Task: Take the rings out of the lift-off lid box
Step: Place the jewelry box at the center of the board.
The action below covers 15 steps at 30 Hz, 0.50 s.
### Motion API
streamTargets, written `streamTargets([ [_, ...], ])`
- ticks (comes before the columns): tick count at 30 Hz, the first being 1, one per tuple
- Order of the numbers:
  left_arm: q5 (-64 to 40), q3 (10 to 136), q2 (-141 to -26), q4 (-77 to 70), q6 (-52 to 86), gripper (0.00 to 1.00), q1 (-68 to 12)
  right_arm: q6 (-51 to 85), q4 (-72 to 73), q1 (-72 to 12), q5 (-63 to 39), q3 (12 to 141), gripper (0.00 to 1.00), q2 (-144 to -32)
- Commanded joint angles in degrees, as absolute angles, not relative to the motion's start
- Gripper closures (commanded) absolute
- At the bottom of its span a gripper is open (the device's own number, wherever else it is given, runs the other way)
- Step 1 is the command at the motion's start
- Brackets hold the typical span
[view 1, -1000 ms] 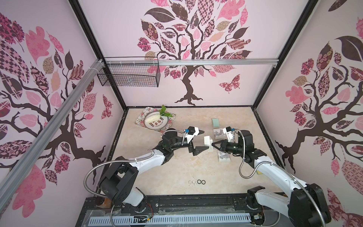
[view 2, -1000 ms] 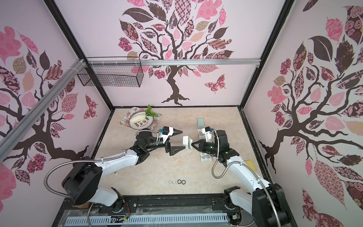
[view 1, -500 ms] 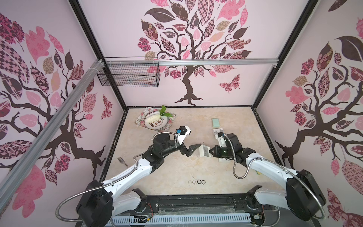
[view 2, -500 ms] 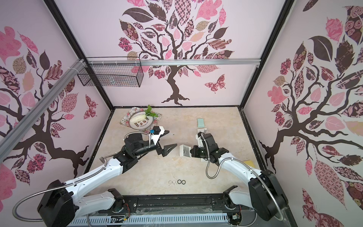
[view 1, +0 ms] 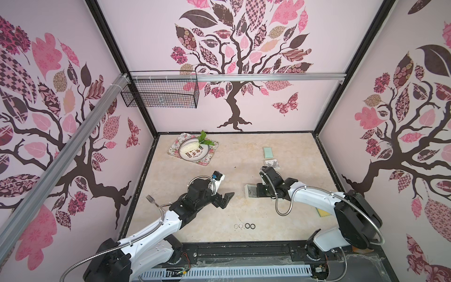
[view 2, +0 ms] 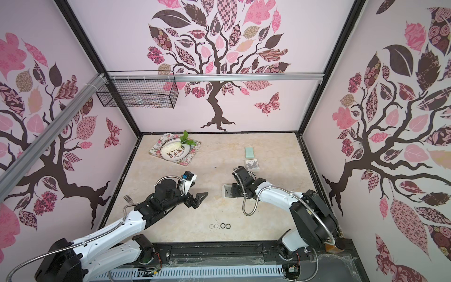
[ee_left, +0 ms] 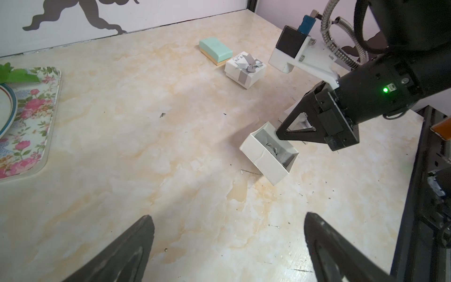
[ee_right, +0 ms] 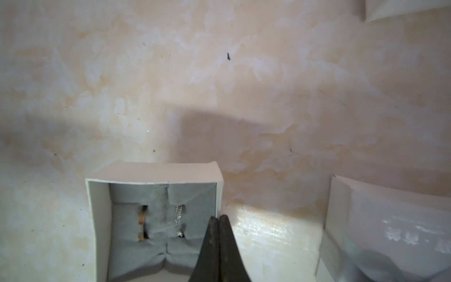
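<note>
White cardboard box (ee_left: 268, 168), lidless and tilted, has come down right of centre, the right gripper (ee_left: 279, 133) fingers pinched together on its wall, and the left gripper (view 1: 226, 200) has backed away, fingers wide apart: two rings (ee_right: 179, 216) wait in its grey foam, four more rings (view 1: 244, 226) lie on the near worktop (view 1: 195, 227)

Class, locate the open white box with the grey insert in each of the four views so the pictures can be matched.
In a top view: open white box, right of centre on the table.
In a top view: same spot.
Left wrist: tilted, nearer than the bow-topped box.
Right wrist: against the fingertips, grey insert showing.
Shared landmark: right end effector, shut on its wall.
</note>
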State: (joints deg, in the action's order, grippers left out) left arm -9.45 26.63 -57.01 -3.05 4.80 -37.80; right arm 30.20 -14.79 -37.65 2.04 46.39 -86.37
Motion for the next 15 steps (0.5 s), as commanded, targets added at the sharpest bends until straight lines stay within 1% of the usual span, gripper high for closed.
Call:
streamTargets([
  [1,-8.4,24.6,-56.4,-4.3,5.6,0.02,-37.9,32.7,-18.1,-39.4,6.8,49.0,1.0,-89.0],
  [9,-8.5,23.3,-57.4,-6.2,5.8,0.02,-37.9,34.5,-20.7,-40.8,8.8,51.5,1.0,-90.5],
  [14,-8.6,23.3,-58.1,-6.8,6.0,0.02,-37.9,34.3,-22.5,-40.9,8.9,52.8,0.89,-88.7],
  [15,-8.8,23.5,-58.3,-6.8,5.9,0.02,-37.8,34.2,-23.0,-41.0,8.7,53.2,0.88,-88.1],
])
